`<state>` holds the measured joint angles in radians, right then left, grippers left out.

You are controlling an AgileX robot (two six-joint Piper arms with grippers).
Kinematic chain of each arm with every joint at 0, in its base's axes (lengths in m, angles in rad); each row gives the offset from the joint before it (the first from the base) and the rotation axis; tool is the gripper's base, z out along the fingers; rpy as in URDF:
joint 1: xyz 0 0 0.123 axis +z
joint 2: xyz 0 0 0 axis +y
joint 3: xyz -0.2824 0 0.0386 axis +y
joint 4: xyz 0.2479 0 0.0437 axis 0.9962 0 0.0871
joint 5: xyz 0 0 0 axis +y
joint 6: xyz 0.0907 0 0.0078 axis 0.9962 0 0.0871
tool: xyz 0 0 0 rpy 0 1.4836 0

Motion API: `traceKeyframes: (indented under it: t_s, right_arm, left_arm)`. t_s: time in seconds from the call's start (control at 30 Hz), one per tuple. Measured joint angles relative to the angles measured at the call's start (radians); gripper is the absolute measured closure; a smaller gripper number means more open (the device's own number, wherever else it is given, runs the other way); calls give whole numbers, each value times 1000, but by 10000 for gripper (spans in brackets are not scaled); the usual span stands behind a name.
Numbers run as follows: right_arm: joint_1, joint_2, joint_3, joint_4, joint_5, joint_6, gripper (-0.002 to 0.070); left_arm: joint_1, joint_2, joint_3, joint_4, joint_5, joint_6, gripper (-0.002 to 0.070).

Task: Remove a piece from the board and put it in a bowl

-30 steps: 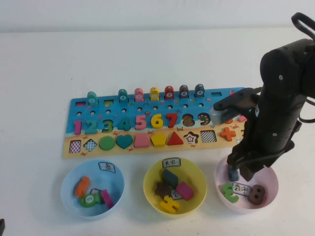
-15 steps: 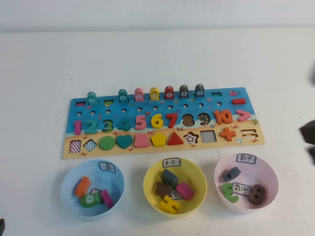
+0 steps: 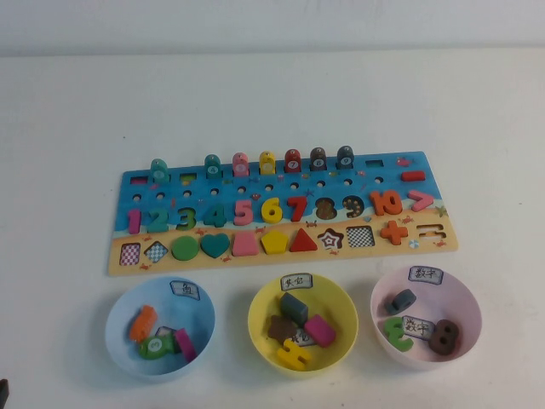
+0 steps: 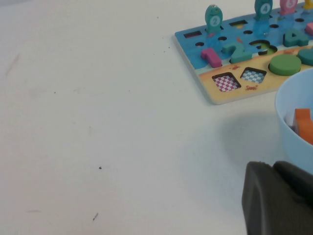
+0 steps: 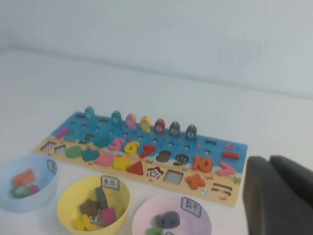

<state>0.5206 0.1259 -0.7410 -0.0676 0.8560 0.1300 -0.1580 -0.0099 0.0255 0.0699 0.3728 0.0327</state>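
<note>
The slate grey-blue 9 piece (image 3: 399, 301) lies in the pale pink bowl (image 3: 469, 296) at the front right, beside a green piece and the brown 8. It also shows in the right wrist view (image 5: 166, 220), inside the pink bowl (image 5: 145, 215). The board (image 3: 393, 167) lies across the middle of the table, and its 9 slot (image 3: 352, 205) is bare. Only the tip of my left gripper shows in the high view. My right gripper (image 5: 270, 160) is shut and empty, raised off to the right of the board (image 5: 231, 193). My left gripper (image 4: 274, 166) is shut and empty, low beside the light blue bowl.
A light blue bowl (image 3: 119, 311) and a yellow bowl (image 3: 260, 308), each with several pieces, stand in front of the board. Coloured pegs (image 3: 267, 162) stand upright along the board's back edge. Open white table lies behind and to the left of the board.
My right arm, which hung over the pink bowl a second ago, has pulled away to the right and out of the high view. The grey-blue 9 stays in the pink bowl.
</note>
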Motion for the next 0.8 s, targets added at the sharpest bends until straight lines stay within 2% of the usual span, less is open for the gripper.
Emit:
traceKeyframes:
  t_s: [0.27,0.37,0.5,0.63,0.8]
  right_arm:
    - [0,-148,2,6,160,0,692]
    - [0,-148,37,10,149,0,692]
    - [0,-148,162,9,-13,0,693]
    - [0,-148,340,-32,-275,4,693]
    - [-15,-146,525,-113,-450,143,693]
  left_arm:
    - [0,0,0,0,0,0,680]
    - [0,0,0,0,0,0,679]
    - [0,0,0,0,0,0,679]
    - [0,0,0,0,0,0,680]
    - [0,0,0,0,0,0,680]
